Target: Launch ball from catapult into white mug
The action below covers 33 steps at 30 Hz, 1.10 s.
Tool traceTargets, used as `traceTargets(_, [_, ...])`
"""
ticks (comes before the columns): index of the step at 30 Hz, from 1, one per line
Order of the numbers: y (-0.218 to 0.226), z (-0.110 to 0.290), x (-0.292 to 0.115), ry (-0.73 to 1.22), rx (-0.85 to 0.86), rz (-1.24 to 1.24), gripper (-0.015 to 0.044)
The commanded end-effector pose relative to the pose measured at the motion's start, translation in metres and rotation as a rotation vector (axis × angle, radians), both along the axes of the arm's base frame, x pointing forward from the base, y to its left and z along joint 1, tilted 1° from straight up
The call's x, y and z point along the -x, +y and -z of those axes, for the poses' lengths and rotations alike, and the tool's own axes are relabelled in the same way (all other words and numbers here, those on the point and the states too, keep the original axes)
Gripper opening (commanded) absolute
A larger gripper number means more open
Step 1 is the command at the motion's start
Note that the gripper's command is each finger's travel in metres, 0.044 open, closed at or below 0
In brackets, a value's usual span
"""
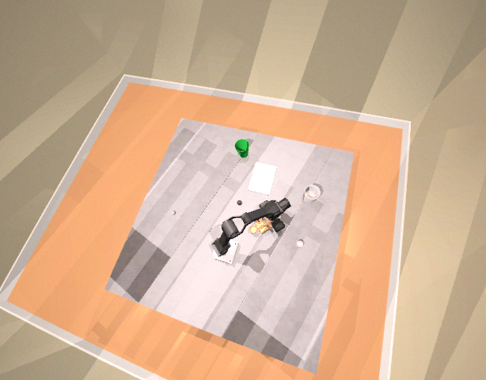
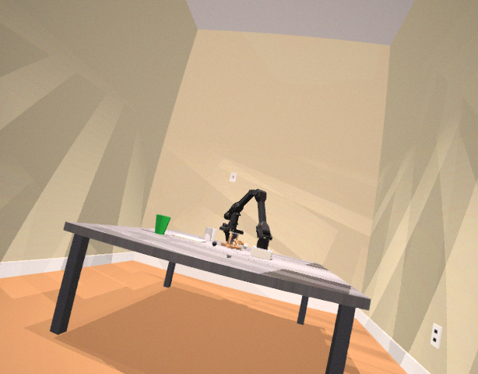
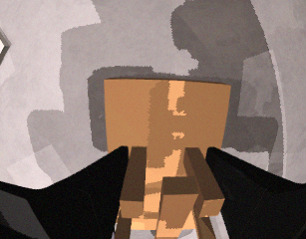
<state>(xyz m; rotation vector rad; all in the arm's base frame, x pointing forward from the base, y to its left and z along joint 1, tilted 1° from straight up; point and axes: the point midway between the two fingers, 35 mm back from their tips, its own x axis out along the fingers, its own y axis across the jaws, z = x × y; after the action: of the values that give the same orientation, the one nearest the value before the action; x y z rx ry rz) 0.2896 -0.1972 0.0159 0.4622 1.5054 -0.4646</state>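
The orange wooden catapult point(image 1: 262, 225) point(image 2: 231, 245) point(image 3: 128, 110) stands on the table below my wrist. My gripper point(image 3: 167, 153) is partly closed, its two black fingers pressed close against the outer sides of the catapult's uprights. The catapult's scoop is out of the wrist view, and whether it holds a ball cannot be told. The white mug point(image 1: 312, 198) point(image 2: 209, 234) stands upright, beyond the catapult. A white ball point(image 1: 299, 243) point(image 2: 245, 245) lies on the table to the right of the catapult in the top view.
A dark ball point(image 1: 239, 202) point(image 2: 214, 243) lies left of the arm. A smaller pale ball point(image 1: 173, 212) point(image 2: 229, 255) lies farther left. A white sheet point(image 1: 262, 178) lies beyond the dark ball, with a green cup point(image 1: 242, 149) point(image 2: 162, 224) behind it. The arm's white base point(image 1: 231, 255) point(image 2: 261, 252) is near the catapult.
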Motion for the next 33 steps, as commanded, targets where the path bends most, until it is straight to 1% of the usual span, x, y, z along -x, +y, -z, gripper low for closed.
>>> traceTargets(1, [0.0,0.0,0.0,-0.001,-0.001,0.0,0.0118])
traceTargets(5, [0.0,0.0,0.0,-0.001,-0.001,0.0,0.0092])
traceTargets(7, [0.0,-0.011,-0.001,-0.001,0.0,0.0,0.0039])
traceTargets(8, [-0.001,-0.025,-0.001,-0.001,0.0,0.0,0.0013])
traceTargets(9, [0.0,-0.039,0.0,-0.001,0.0,0.0,0.0])
traceTargets(11, [0.0,-0.05,0.0,0.0,0.0,0.0,0.0])
traceTargets(14, [0.0,-0.05,0.0,0.0,0.0,0.0,0.0])
traceTargets(33, [-0.001,-0.022,0.0,0.003,-0.001,0.002,0.0])
